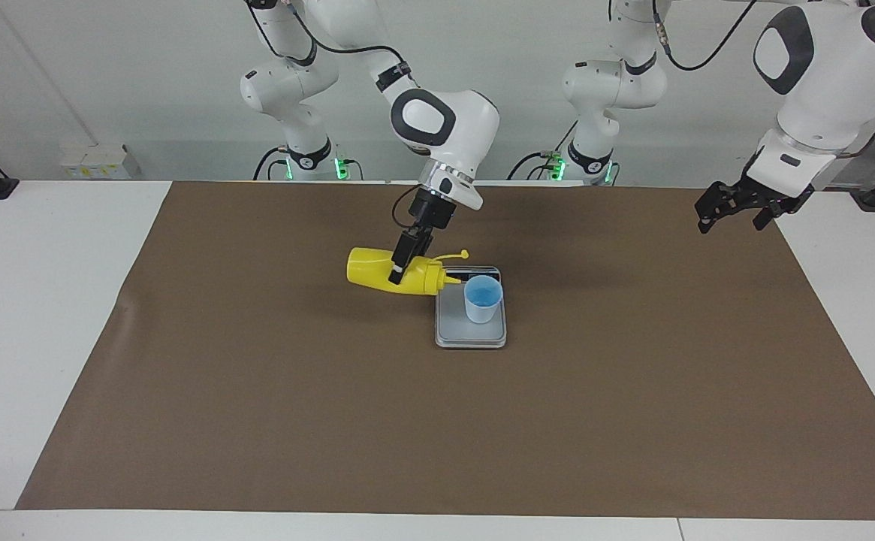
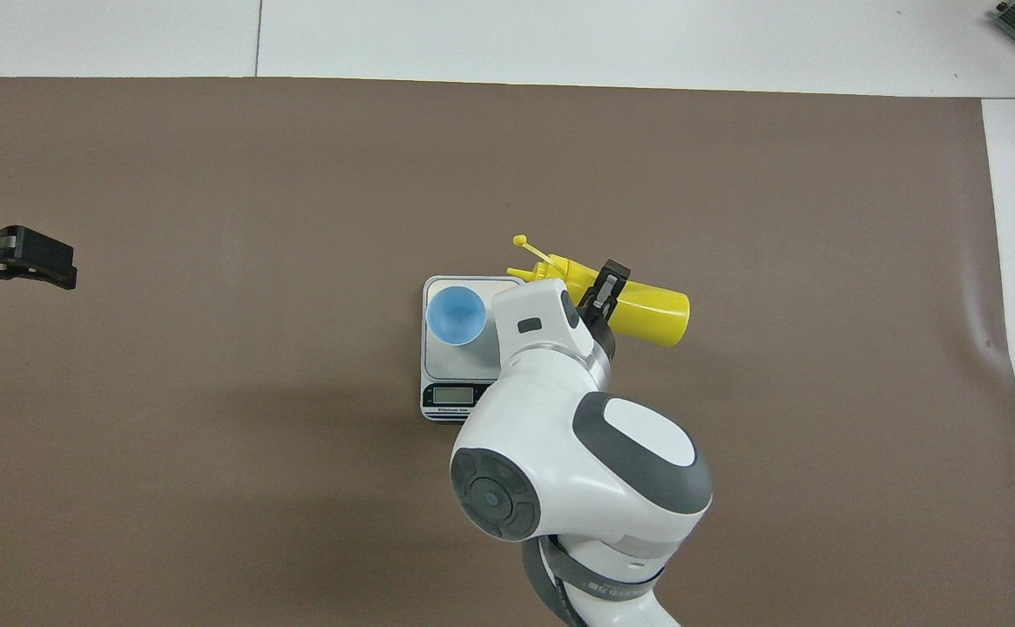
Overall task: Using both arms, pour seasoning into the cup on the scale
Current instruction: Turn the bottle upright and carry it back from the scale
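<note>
Heads up on labels: there's a line of small white print on the dark display strip of the scale (image 2: pixel 463 348), but you won't be able to read it, and the grey display window shows no digits you can make out. The scale itself is a flat silver-grey rectangle with rounded corners and a smooth pale weighing plate, sitting mid-mat on the brown mat (image 1: pixel 257 421), which looks like matte paper or thin sheet with a faint crease toward the right arm's end. On the scale's plate stands the cup (image 1: pixel 481 298), upright, light blue smooth plastic, tapered with a wider rim, no handle. Your right gripper (image 1: pixel 399 269) is clenched around the seasoning (image 1: pixel 377 269), a glossy bright yellow squeeze bottle with no label you can see, held tipped nearly on its side just beside the scale, toward the right arm's end of the table. Its nozzle reaches over the scale's edge and points at the cup's rim, and the thin tethered cap strap sticks up from the neck with a little knob at the end. Whether anything is coming out of the nozzle, you can't tell. Your left gripper (image 1: pixel 730 207) is released, jaws spread and holding nothing, waiting well apart from the scale over the mat's edge at the left arm's end.
</note>
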Controlling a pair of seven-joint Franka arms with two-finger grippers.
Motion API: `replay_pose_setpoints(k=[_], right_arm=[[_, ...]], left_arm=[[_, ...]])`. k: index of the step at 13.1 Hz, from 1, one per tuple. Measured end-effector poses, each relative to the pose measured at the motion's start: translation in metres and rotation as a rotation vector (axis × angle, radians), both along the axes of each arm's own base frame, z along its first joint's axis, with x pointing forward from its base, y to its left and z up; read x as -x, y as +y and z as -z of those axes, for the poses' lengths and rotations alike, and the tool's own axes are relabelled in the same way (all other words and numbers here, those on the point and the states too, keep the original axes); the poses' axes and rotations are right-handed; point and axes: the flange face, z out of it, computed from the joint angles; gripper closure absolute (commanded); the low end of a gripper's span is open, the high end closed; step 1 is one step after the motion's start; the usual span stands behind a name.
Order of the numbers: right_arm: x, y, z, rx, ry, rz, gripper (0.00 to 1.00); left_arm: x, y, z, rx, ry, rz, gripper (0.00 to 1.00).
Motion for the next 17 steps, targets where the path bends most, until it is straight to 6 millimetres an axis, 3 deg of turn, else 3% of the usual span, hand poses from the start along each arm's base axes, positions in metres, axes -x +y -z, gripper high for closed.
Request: replay_pose_setpoints(k=[2,4,8,17], right_arm=[[-0.002,-0.006,-0.006,-0.048,0.029,-0.011,0.77],[-0.012,-0.027,-0.010,-0.106,0.055,-0.024,0.77],[-0.025,-0.093,-0.011,-0.214,0.091,-0.056,0.77],[-0.057,-0.206,-0.007,-0.431,0.237,-0.199,0.77]], left_arm=[[0.000,0.000,0.000,0.000,0.000,0.000,0.00],[0.000,0.000,0.000,0.000,0.000,0.000,0.00],[0.000,0.000,0.000,0.000,0.000,0.000,0.00],[0.000,0.000,0.000,0.000,0.000,0.000,0.00]])
